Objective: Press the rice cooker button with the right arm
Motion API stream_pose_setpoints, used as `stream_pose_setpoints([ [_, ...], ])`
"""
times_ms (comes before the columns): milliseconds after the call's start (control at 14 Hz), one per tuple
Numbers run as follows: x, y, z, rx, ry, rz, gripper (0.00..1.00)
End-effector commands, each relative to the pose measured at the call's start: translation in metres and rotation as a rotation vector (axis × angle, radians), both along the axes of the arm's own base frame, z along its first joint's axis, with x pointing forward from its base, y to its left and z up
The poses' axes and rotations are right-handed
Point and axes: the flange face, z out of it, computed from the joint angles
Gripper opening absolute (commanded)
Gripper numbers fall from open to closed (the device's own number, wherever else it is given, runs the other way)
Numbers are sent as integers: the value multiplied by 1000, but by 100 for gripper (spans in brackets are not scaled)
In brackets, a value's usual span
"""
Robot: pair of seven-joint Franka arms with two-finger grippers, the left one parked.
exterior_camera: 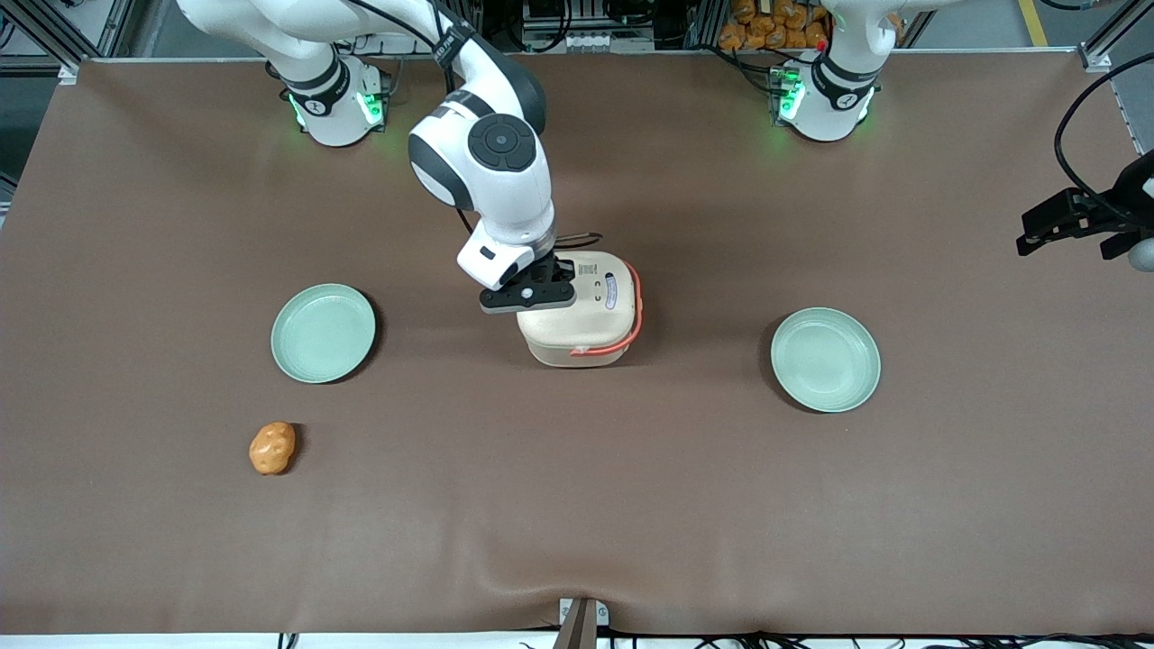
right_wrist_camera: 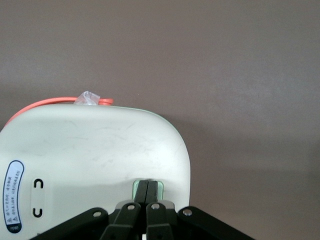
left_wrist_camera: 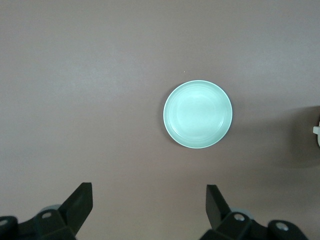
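two plates point(exterior_camera: 323, 333) sit at 3 and 9 o'clock of the cooker point(exterior_camera: 586, 315) in the front view, with the gripper point(exterior_camera: 532, 293) on its lid. from the wrist, closed fingers point(right_wrist_camera: 141, 192) touch the green button point(right_wrist_camera: 148, 188).

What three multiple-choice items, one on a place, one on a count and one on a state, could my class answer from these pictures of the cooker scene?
1. Where is the pincer?
A. on the rice cooker's lid
B. over a plate
C. beside the orange lump

2. How many mint-green plates lie on the table?
A. one
B. two
C. three

3. How do the pincer's fingers stand?
A. wide apart
B. closed together
C. gripping the handle

Answers: 1 A, the wrist view shows the tips on the lid's small green button. 2 B, one plate and another plate flank the cooker. 3 B, the fingers meet with no gap.
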Motion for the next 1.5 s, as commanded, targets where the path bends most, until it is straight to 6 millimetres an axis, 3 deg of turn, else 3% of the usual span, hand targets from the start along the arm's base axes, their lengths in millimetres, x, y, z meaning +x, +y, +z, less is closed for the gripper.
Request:
stream_pose_setpoints([
  [0, -6, 7, -2, -29, -5, -21, 0],
  [286, -8, 6, -8, -43, 10, -38, 0],
  [643, -7, 8, -35, -47, 35, -70, 0],
  [786, -6, 9, -33, -41, 31, -71, 2],
  [857, -3, 6, -24, -36, 26, -80, 7],
  [929, 0, 4, -9, -20, 14, -84, 24],
  [1000, 1, 1, 13, -1, -10, -88, 62],
  [1071, -1, -4, 37, 14, -22, -97, 84],
  [1143, -3, -10, 61, 20, -34, -106, 100],
  [1429, -3, -50, 157, 19, -105, -160, 100],
])
